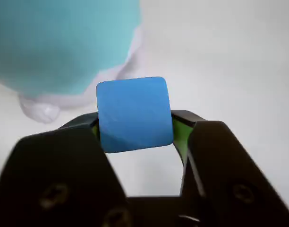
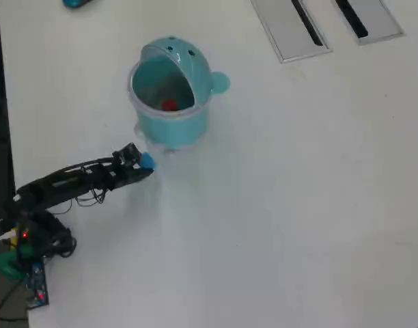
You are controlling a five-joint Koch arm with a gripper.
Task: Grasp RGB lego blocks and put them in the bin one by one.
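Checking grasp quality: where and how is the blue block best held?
Across two opposite flat sides, as the gripper does now: the blue block sits between the jaws, its parallel faces giving the pads flat contact, coming from the arm's side, away from the bin.

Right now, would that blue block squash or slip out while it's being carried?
Probably not squash: the blue block keeps flat faces and crisp edges between the end effector jaws, so it looks rigid. It looks smooth, so it might slip if the grip loosens. Being small and plastic-looking, it is likely light.
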